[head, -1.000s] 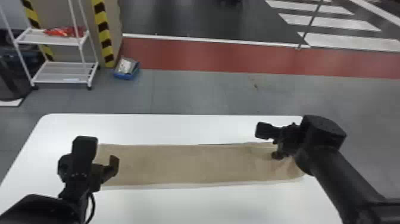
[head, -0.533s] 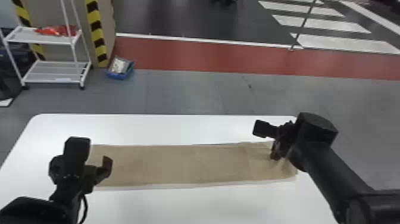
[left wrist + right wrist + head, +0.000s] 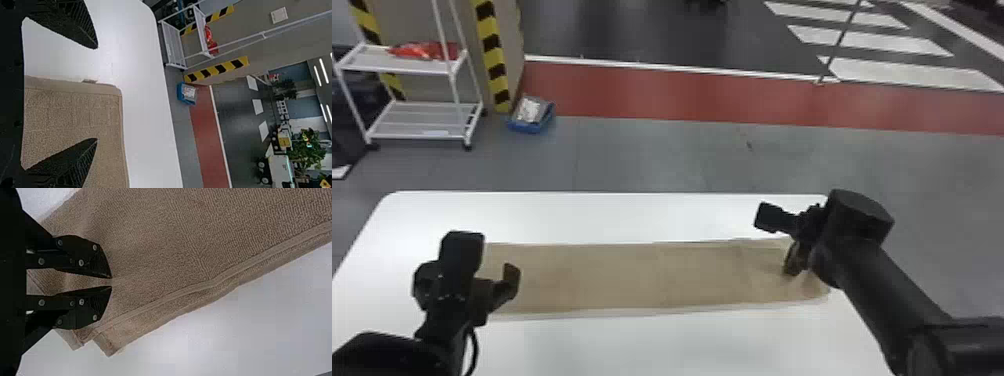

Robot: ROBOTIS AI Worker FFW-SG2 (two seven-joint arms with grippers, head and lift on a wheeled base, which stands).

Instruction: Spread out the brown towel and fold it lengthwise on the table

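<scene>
Across the white table [image 3: 652, 215] the brown towel [image 3: 642, 275] lies as a long, narrow strip, with layered edges along its near side. My left gripper [image 3: 492, 265] is over the strip's left end. In the left wrist view my left gripper [image 3: 97, 94] stands open, one finger over the towel [image 3: 74, 117], the other over bare table. At the strip's right end is my right gripper [image 3: 777, 245]. The right wrist view has my right gripper [image 3: 111, 282] shut on a pinched ridge of the towel [image 3: 176, 258], beside two offset corners.
Bare tabletop [image 3: 145, 129] extends beyond the towel's far edge, and more lies on its near side. On the floor past the table are a white wire shelf [image 3: 417, 120] and a blue box [image 3: 532, 117], both off to the left.
The head view has turned slightly, so table and towel appear farther left. My right gripper's lower finger has come slightly toward the near side. The left arm holds about the same place over the table.
</scene>
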